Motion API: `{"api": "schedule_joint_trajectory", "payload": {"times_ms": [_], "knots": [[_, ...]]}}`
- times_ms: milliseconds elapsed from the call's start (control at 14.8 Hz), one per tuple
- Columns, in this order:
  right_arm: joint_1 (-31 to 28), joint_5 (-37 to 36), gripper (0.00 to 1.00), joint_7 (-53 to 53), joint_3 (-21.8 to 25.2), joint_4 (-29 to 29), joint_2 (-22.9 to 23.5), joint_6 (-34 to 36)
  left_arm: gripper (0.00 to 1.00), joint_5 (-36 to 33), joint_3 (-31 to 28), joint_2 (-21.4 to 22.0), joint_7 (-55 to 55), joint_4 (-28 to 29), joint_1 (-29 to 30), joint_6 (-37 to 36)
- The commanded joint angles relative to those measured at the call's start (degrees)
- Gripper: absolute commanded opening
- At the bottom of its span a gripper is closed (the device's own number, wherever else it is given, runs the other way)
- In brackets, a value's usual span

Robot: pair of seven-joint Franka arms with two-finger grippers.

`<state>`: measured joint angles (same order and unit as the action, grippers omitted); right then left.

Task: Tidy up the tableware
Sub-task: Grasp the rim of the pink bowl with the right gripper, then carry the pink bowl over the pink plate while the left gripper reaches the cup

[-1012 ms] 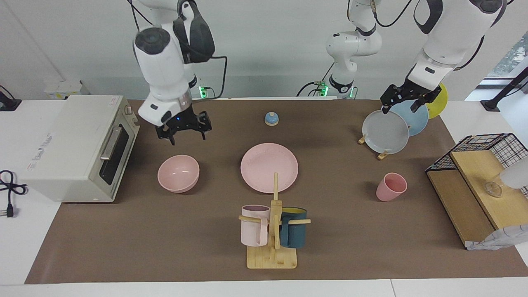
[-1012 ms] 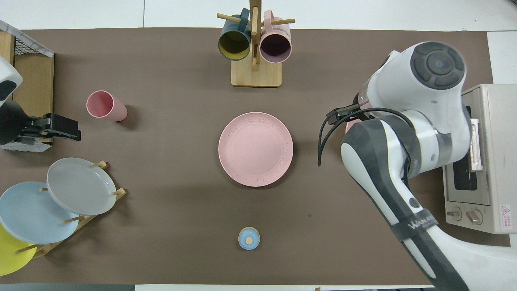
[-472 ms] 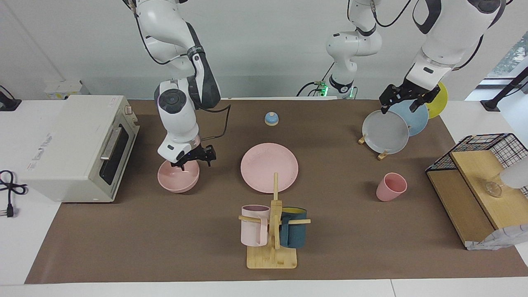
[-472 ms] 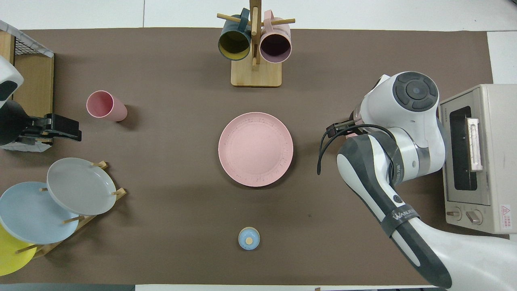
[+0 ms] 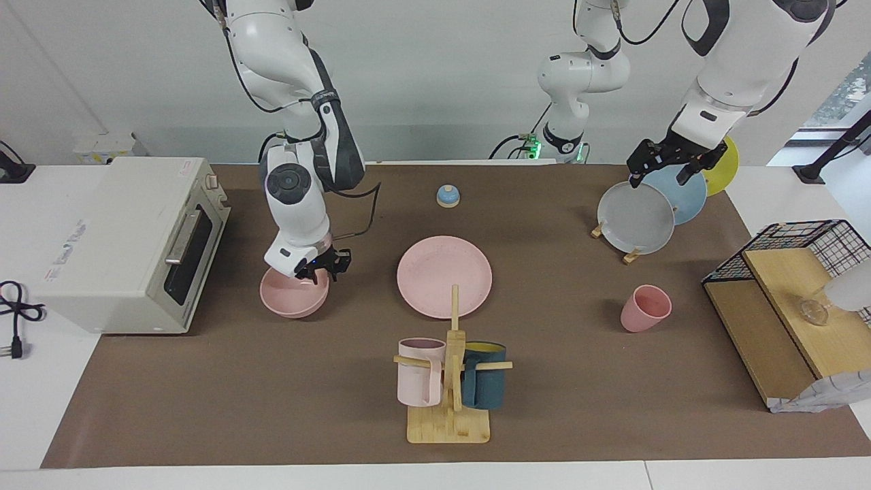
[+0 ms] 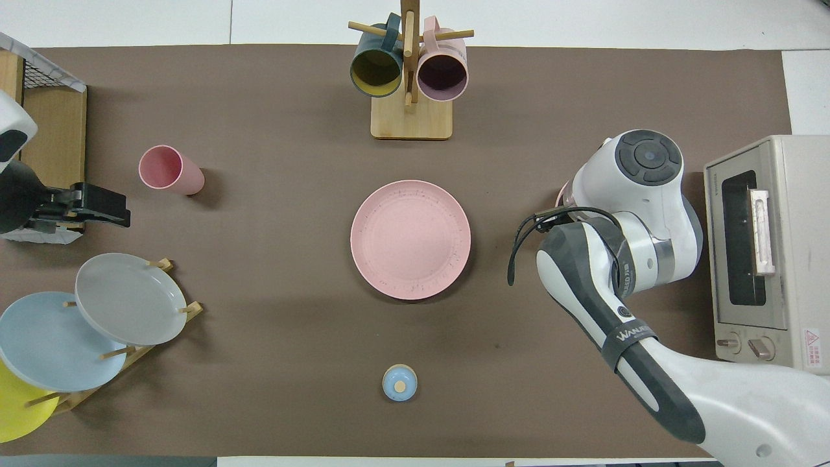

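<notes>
I have the right end effector [image 5: 320, 270] down at the bowl [image 5: 294, 294] rim beside the toaster oven [image 5: 129, 238]; whether it grips, I cannot tell. Next: confirm the grip, lift, carry to the plate [image 5: 444, 276] mid-worktop. Cup [image 5: 644, 308] stands toward the left arm's end. Left end effector [image 5: 667, 163] waits high beside the plate rack [image 5: 636, 218]. The right arm's band reads "WANJEE", uncertainly.

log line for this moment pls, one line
right pincer: down at pink bowl rim, grip unclear | left pincer: waiting high beside plate rack | pink plate, pink cup: untouched
</notes>
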<state>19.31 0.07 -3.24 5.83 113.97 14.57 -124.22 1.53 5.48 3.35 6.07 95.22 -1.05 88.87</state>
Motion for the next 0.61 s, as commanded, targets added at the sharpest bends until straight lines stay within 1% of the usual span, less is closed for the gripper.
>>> {"api": "schedule_joint_trajectory", "payload": {"times_ms": [0, 135, 270, 405, 540], "knots": [[0.29, 0.19, 0.00, 0.34, -0.29, -0.58, 0.72, -0.59, 1.00, -0.30, -0.21, 1.14, 0.61, 0.66, 0.18, -0.10], [2.48, -0.42, 0.00, 0.34, -0.38, -4.26, 0.81, 3.61, 1.00, -0.38, -0.30, 1.05, 0.52, 0.31, 0.26, 0.25], [4.67, -1.82, 0.00, -0.44, -0.38, -9.96, 2.38, 8.88, 1.00, -0.65, -0.47, 0.70, 0.44, 0.22, 0.35, 2.18], [7.31, -1.92, 0.00, -4.21, -0.38, -15.06, 3.53, 13.02, 1.00, -0.65, -0.47, 0.52, 0.44, -0.04, 1.57, 2.80], [11.43, -1.92, 0.00, -9.04, -0.38, -23.57, 7.64, 18.28, 1.00, -0.21, -0.47, 0.26, 0.52, -0.74, 1.93, 2.45]]}}
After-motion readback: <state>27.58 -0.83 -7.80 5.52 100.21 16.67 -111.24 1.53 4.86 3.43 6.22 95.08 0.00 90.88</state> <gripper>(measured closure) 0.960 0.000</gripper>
